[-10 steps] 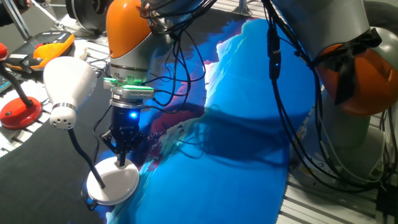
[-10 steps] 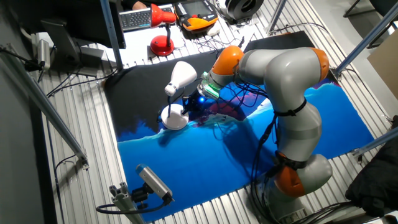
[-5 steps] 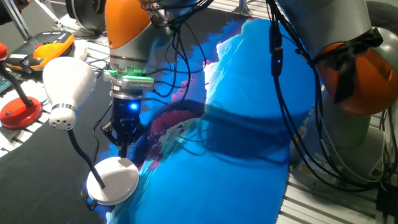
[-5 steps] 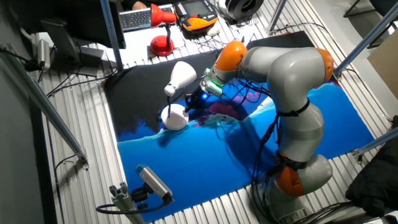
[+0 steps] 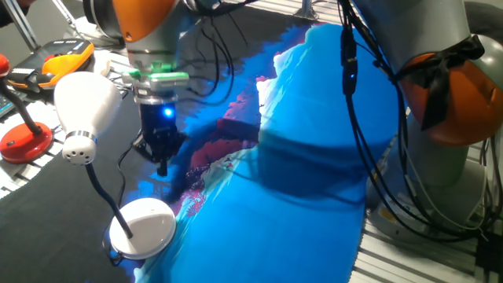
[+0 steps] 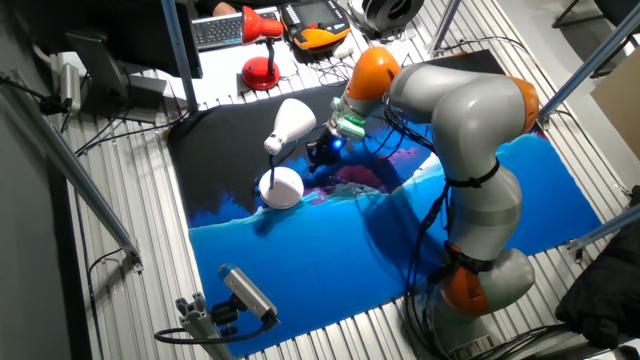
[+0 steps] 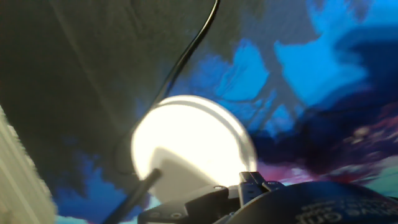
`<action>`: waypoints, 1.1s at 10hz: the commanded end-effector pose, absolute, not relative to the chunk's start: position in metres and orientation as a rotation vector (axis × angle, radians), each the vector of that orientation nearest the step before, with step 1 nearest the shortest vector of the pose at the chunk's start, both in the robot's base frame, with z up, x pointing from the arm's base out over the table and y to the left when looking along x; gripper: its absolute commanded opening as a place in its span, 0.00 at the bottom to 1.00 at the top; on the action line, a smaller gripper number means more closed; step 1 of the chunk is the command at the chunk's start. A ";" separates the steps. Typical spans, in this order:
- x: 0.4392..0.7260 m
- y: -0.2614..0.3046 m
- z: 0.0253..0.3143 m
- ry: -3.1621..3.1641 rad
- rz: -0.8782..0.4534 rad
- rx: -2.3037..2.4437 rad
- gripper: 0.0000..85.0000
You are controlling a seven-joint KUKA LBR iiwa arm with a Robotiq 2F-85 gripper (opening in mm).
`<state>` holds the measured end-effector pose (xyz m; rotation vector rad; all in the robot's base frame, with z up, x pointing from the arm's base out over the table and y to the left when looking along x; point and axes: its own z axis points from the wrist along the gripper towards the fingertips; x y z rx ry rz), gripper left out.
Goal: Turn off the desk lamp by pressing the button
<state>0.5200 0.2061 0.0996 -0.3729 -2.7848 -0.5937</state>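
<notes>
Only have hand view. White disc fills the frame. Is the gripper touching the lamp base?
Observer: No. In one fixed view the gripper hangs above the desk lamp base, with a clear gap between them.
Operator: Where's the lamp head?
Observer: Beside the arm, on the bent black neck; its white head is higher than the base.
Operator: Any other lamp around?
Observer: Yes, a red lamp at the far table edge, well apart from this one.

Room light's pretty even in both fixed views, the shiny blue cloth [image 5: 314, 157] glares bright with the arm's dark shadow laid across it, and a small blue light [image 5: 166, 112] glows on the wrist. Hand view is soft and smeary, the flat round white lamp base [image 7: 193, 149] blown out
</notes>
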 end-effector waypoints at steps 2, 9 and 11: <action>0.526 0.186 0.102 -2.807 -0.518 -0.311 0.00; 0.517 0.146 0.105 -2.930 -0.307 -0.139 0.00; 0.517 0.145 0.103 -2.931 -0.289 -0.122 0.00</action>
